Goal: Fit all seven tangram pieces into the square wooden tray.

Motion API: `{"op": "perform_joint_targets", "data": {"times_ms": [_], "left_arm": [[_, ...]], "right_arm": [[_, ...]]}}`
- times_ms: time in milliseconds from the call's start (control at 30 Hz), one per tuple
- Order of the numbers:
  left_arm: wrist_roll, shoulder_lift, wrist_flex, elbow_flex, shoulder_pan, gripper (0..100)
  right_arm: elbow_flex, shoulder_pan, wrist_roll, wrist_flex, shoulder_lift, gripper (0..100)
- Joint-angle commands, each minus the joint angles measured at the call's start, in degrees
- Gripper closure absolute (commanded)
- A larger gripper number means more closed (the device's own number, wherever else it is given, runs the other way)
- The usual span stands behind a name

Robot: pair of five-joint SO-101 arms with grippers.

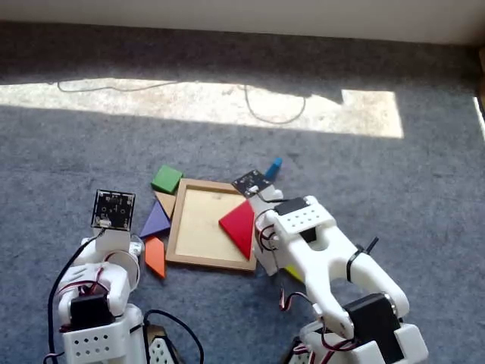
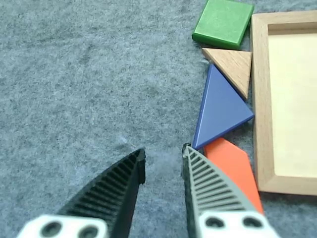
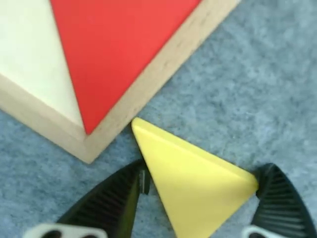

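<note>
The square wooden tray (image 1: 176,227) lies on the carpet with a red triangle (image 1: 239,223) in its right half. Along its left side lie a green square (image 2: 223,22), a tan triangle (image 2: 233,67), a blue triangle (image 2: 220,109) and an orange parallelogram (image 2: 233,166). A small blue piece (image 1: 273,167) lies beyond the tray's far right corner. My left gripper (image 2: 163,161) is open above bare carpet, one fingertip beside the orange piece. My right gripper (image 3: 203,183) is open around a yellow triangle (image 3: 193,178) just outside the tray's near right corner (image 3: 89,148).
Grey carpet covers the whole floor. A sunlit band with a thin cable (image 1: 265,114) runs across the back. The left arm's base (image 1: 95,326) and the right arm's base (image 1: 371,326) stand at the near edge.
</note>
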State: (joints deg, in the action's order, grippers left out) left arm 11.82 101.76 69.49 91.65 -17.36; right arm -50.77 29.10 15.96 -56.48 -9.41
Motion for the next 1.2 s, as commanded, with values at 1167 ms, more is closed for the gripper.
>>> {"op": "perform_joint_targets", "data": {"times_ms": [1167], "left_arm": [[0.4, 0.7, -0.1, -2.1, -0.8, 86]], "right_arm": [[16.0, 12.7, 8.0, -5.1, -17.8, 80.8]]}}
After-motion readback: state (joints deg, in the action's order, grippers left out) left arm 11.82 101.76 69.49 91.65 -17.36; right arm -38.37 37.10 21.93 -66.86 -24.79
